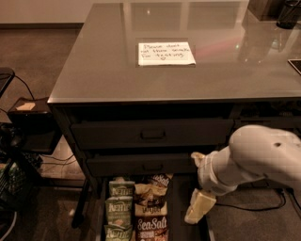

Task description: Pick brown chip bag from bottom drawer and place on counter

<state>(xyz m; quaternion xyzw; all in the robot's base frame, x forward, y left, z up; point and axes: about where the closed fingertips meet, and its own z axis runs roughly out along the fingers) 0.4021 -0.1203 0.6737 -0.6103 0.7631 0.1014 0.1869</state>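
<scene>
The brown chip bag (pixel 151 227) with white "Sea Salt" lettering lies in the open bottom drawer (pixel 181 197), at the lower edge of the camera view. My gripper (pixel 194 184) hangs on the white arm at the right, in front of the cabinet and just above the drawer's right side. It is right of the bag and not touching it. Its two cream fingers stand apart with nothing between them; the lower fingertip (pixel 200 207) points down over the drawer. The glossy grey counter (pixel 103 66) bears a white handwritten note (pixel 165 53).
Green Kettle bags (pixel 120 209) lie left of the brown bag and a tan-and-cream bag (pixel 149 196) behind it. Two shut upper drawers (pixel 150 134) are above. Dark items stand at the counter's far right corner (pixel 287 12). Cables and a black box (pixel 28 117) sit left of the cabinet.
</scene>
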